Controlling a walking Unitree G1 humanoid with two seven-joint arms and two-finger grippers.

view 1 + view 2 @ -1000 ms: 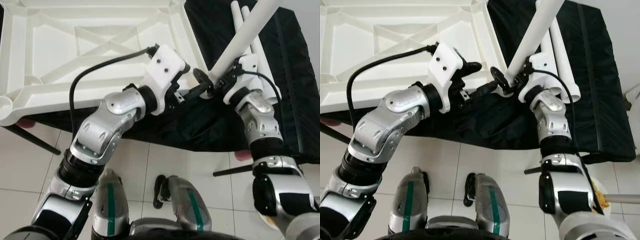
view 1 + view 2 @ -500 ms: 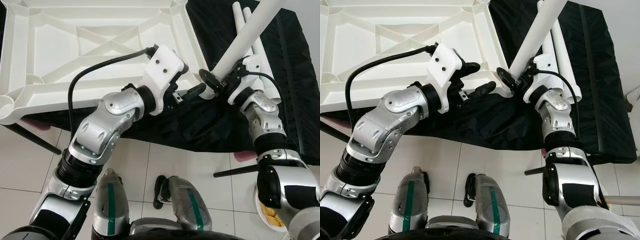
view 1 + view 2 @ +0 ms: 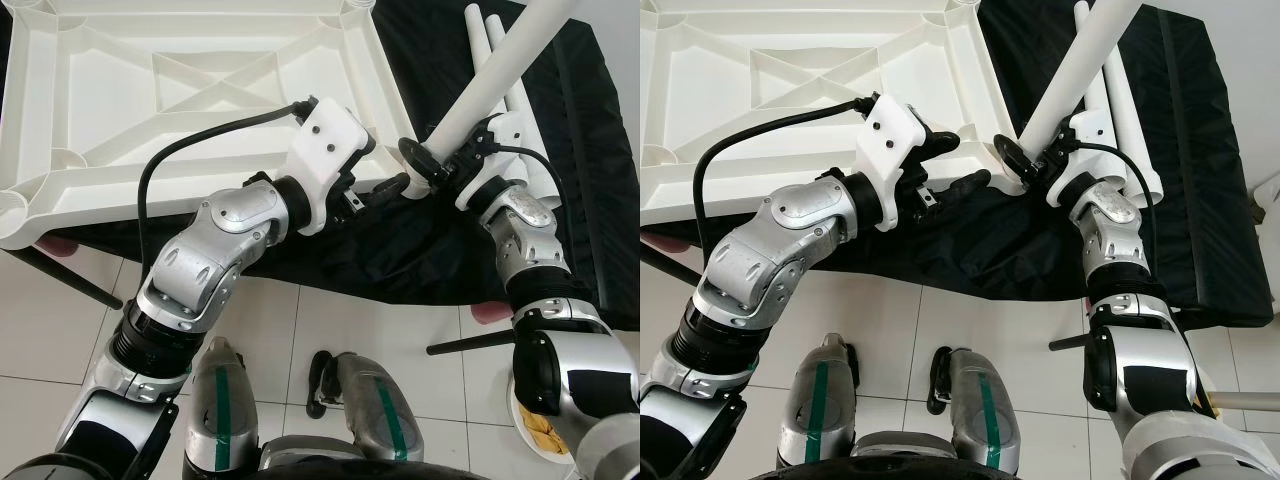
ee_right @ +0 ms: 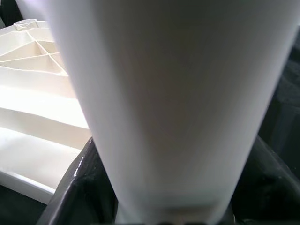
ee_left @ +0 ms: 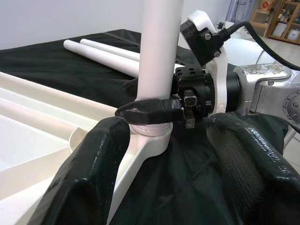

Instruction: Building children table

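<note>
Since a second ago the right gripper (image 3: 432, 166) has kept the foot of the white leg (image 3: 492, 78) at the near right corner of the upturned white tabletop (image 3: 60, 120), and the left gripper (image 3: 375, 180) has drawn closer to that corner.

From the head views, the leg slants up and away to the right, its foot at the corner socket, with the right gripper's black fingers clamped round it just above the socket. The left gripper hovers beside the corner, fingers spread, holding nothing. Spare white legs (image 3: 1120, 140) lie on the black cloth (image 3: 1200, 200) behind.

From the left wrist, its two fingers (image 5: 93, 173) stand wide apart, framing the leg planted in the socket (image 5: 150, 138).

From the right wrist, the leg (image 4: 168, 93) stands close before the lens, dark fingers (image 4: 79, 187) hugging both sides.
</note>
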